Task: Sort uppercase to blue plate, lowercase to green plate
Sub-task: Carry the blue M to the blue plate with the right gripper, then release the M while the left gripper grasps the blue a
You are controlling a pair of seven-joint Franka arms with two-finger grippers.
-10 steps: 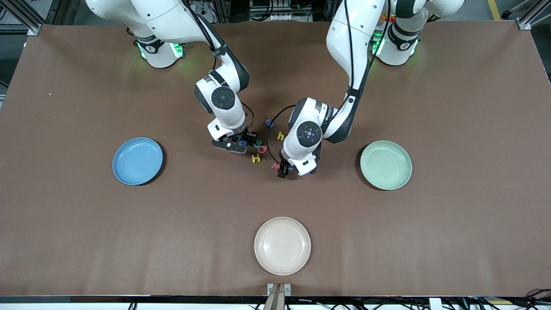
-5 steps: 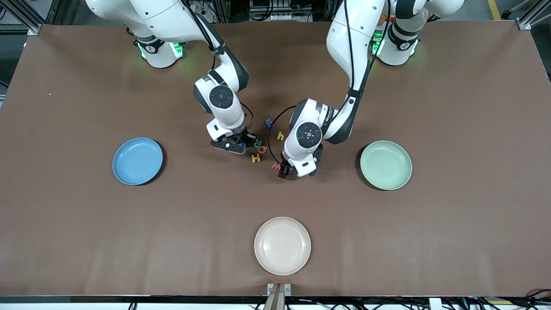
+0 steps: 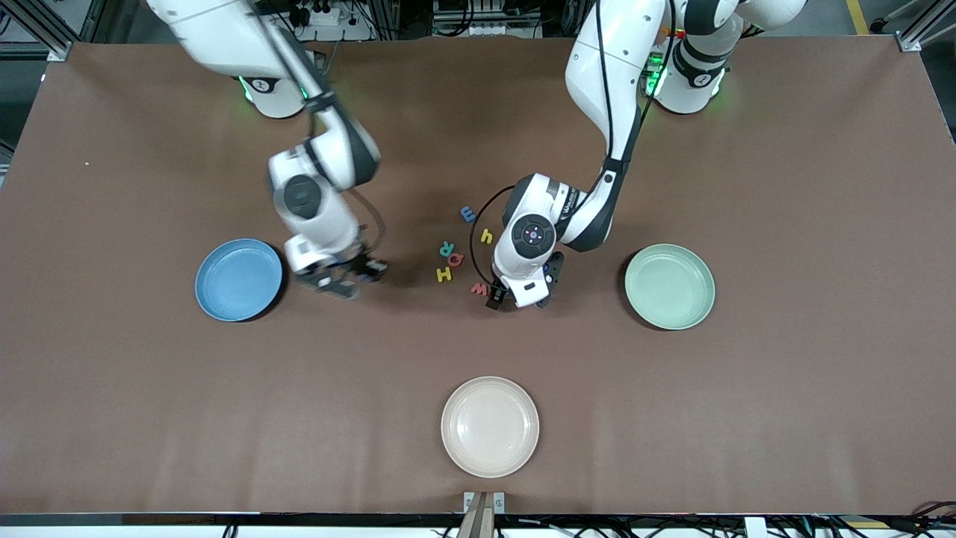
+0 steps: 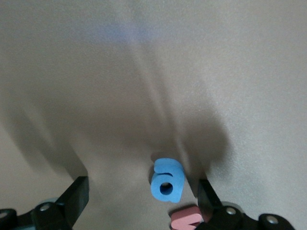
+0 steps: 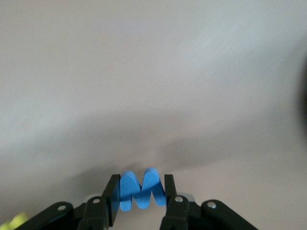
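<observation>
In the right wrist view my right gripper is shut on the blue M, which stands upright between the fingers. In the front view this gripper is over bare table beside the blue plate. My left gripper hangs open low over the blue a, which lies close to one finger, with the red w touching that side. From the front, the left gripper is beside the red w. The teal R, red Q, yellow H, yellow h and blue E-shaped letter lie mid-table. The green plate holds nothing.
A cream-white plate sits near the front edge, nearer the camera than the letters. The left arm's black cable loops over the letter cluster.
The right arm has carried the blue M away from the letter cluster toward the blue plate. The left gripper has stayed over the blue a.
</observation>
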